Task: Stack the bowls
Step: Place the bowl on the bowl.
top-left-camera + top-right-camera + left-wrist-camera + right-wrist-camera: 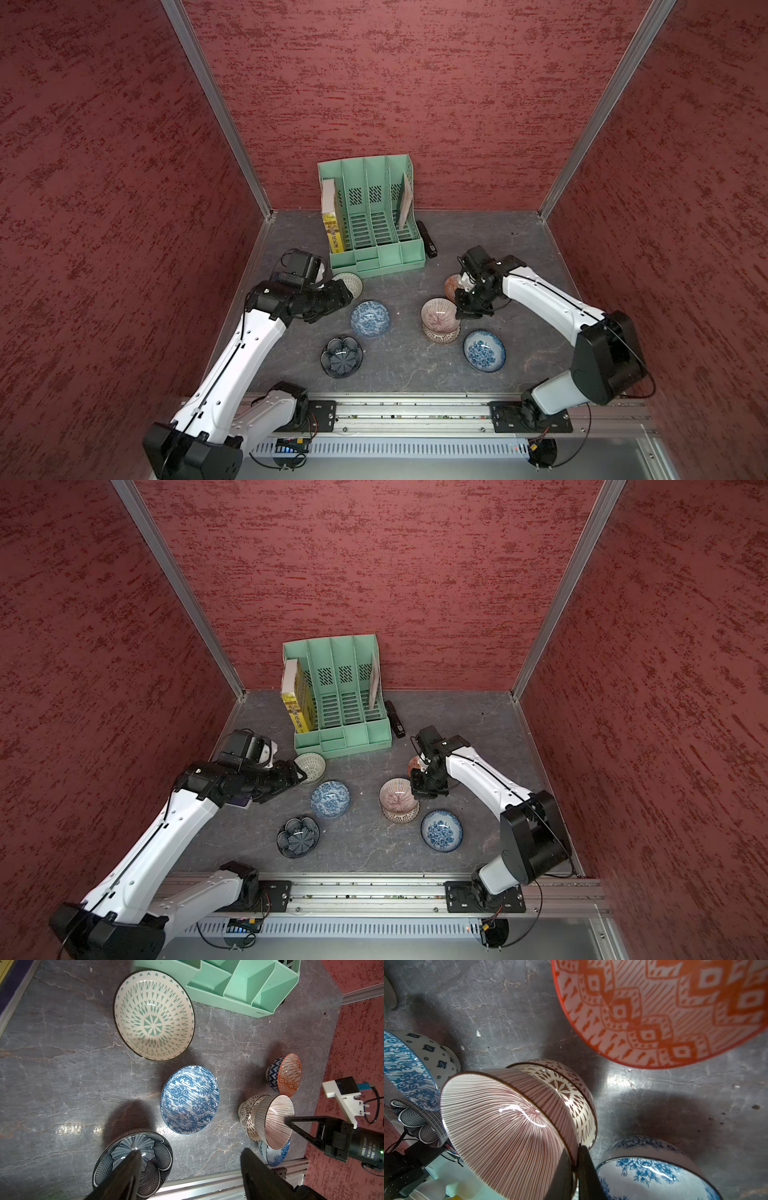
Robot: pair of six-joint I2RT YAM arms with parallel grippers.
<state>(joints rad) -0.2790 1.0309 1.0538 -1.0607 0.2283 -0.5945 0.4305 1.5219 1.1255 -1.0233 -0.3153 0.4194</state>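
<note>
Farthest from the green rack [374,216], by the rail, the dark lobed bowl [341,357] and a blue-white bowl [484,350] are set singly on the table [407,374], not yet stacked. One step nearer the rack, a second blue-white bowl [370,319] is set alone. Level with it, the pink-striped bowl [440,314] is seated tilted in the brown-lattice bowl [440,337], not fully nested.

The right fingers [586,1172] are clamped on the pink-striped rim, one inside and one outside. This is judged to be the seating step, with the grip needed so the bowl is lowered level. Nearer the rack again, the orange-red bowl [451,286] is partly masked by the right wrist. Just in front of the rack, the green-lattice bowl [352,284] is set alone. The left fingers [133,1167] are held close by it, spread apart with nothing between them, so it is judged the likely next pick.

The rim pinch is shown in both wrist views and is hidden by the arm in both top views. The gap between the left fingers is shown only in the left wrist view. The tilt of the stack is read best from the wrist views.
</note>
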